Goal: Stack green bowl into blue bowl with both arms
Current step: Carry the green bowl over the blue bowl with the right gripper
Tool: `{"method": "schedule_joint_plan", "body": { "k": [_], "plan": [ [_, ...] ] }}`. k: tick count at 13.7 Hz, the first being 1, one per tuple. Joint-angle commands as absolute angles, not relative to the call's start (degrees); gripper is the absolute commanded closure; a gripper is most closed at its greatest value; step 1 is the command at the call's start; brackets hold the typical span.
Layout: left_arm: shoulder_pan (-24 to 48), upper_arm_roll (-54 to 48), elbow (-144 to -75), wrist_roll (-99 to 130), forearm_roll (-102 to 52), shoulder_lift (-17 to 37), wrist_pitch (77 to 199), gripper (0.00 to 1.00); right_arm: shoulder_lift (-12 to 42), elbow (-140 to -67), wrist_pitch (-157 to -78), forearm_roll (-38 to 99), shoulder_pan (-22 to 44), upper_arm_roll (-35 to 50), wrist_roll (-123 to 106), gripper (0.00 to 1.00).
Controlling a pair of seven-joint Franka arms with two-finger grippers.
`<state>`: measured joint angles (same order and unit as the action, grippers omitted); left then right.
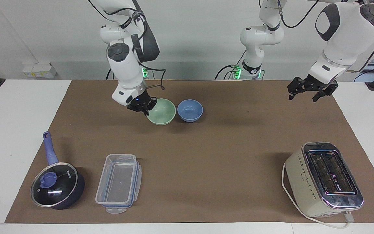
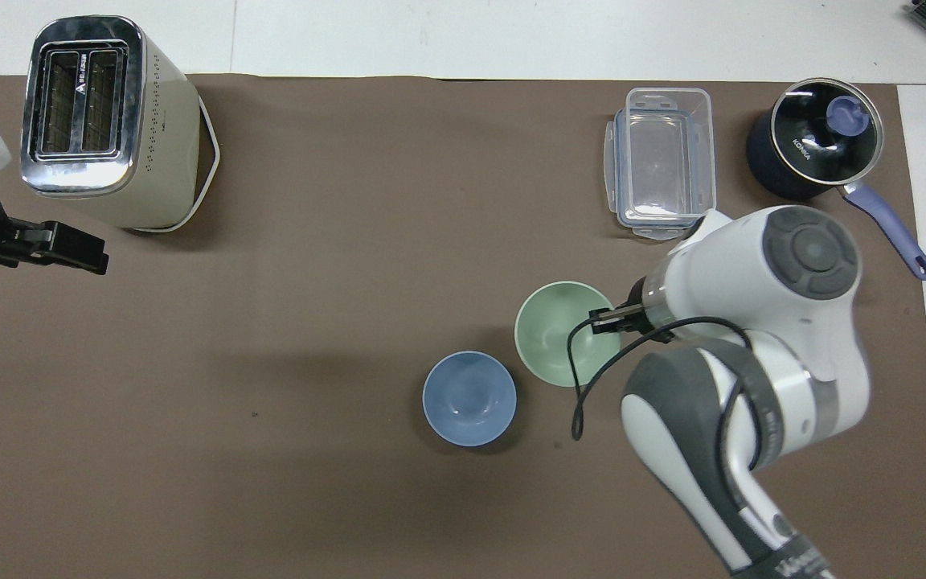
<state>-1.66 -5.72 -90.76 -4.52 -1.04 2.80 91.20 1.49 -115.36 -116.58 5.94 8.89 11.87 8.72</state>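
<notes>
The pale green bowl point(image 1: 162, 112) point(image 2: 555, 330) hangs a little above the brown mat, close beside the blue bowl point(image 1: 190, 110) point(image 2: 469, 398), toward the right arm's end of the table. My right gripper point(image 1: 144, 109) point(image 2: 608, 322) is shut on the green bowl's rim and holds it slightly tilted. The blue bowl stands upright and empty on the mat at mid-table, near the robots. My left gripper point(image 1: 312, 91) point(image 2: 53, 245) is open and empty, and waits in the air over the mat's edge at the left arm's end.
A cream toaster point(image 1: 325, 178) point(image 2: 101, 121) stands far from the robots at the left arm's end. A clear plastic container point(image 1: 118, 183) point(image 2: 664, 161) and a lidded dark saucepan point(image 1: 57, 185) point(image 2: 813, 149) with a blue handle stand far out at the right arm's end.
</notes>
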Motion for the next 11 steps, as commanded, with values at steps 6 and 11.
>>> {"method": "schedule_joint_plan", "body": {
  "k": [6,11],
  "plan": [
    [-2.2,-6.24,-89.82,-4.83,0.18,3.08,90.0,0.0,0.0,-125.14,-127.7,7.03,20.39,11.69,16.96,1.0],
    [-2.2,-6.24,-89.74,-4.83,0.18,3.08,90.0,0.0,-0.97,-126.83,-128.23,7.03,20.39,11.69,16.96,1.0]
  ]
}}
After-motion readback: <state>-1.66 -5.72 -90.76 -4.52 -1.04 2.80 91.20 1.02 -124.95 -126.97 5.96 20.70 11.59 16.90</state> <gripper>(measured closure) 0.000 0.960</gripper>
